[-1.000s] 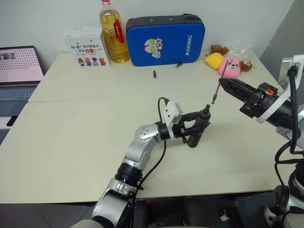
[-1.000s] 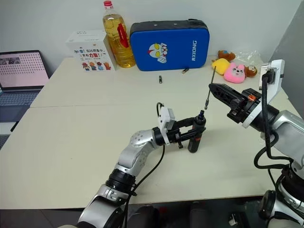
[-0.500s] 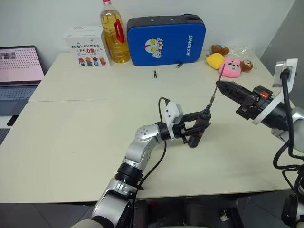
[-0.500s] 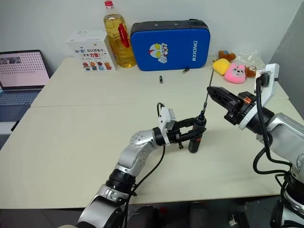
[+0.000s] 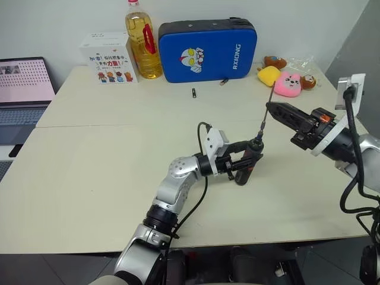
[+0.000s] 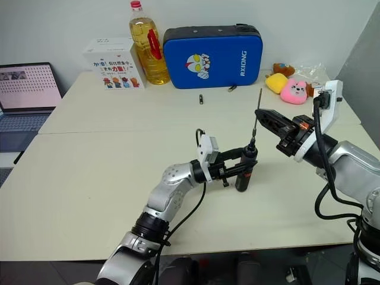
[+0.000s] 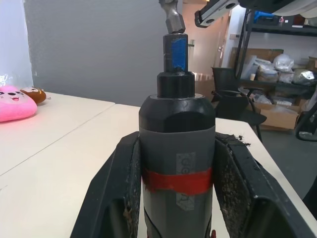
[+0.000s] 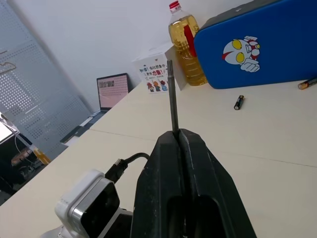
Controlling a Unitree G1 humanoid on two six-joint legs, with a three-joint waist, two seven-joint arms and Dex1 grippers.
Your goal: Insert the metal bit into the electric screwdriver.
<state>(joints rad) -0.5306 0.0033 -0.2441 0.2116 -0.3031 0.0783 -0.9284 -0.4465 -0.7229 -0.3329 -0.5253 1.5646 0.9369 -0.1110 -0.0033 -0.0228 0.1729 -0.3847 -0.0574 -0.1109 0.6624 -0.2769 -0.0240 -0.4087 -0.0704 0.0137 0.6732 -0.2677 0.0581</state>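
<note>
While your left gripper [image 5: 244,161] stays clenched on the electric screwdriver [image 5: 247,159], you have the tool standing upright on the table [image 5: 95,178], its base on the surface and its black tip end pointing up. Your left wrist view shows both black fingers [image 7: 115,198] pressed flat against the grey body on either side of the red band, with the blue-marked chuck rising above them.

Your right gripper [image 5: 270,105] is clamped shut on the metal bit [image 5: 265,116], pinching the thin rod between its closed fingertips partway along its length. Relative to the screwdriver, that gripper sits above and to the right. The bit slants down from it, and its lower end meets the top of the screwdriver's chuck; you can see the bit's end at the chuck mouth in the left wrist view, though how far it sits inside you cannot tell.

Behind the screwdriver, well apart from it, lies a small dark battery [image 5: 193,92], and beyond that a blue case [image 5: 206,48], a bottle of oil [image 5: 142,43] and a white box [image 5: 108,57]. Soft toys [image 5: 284,78] sit behind and to the right of the screwdriver.
</note>
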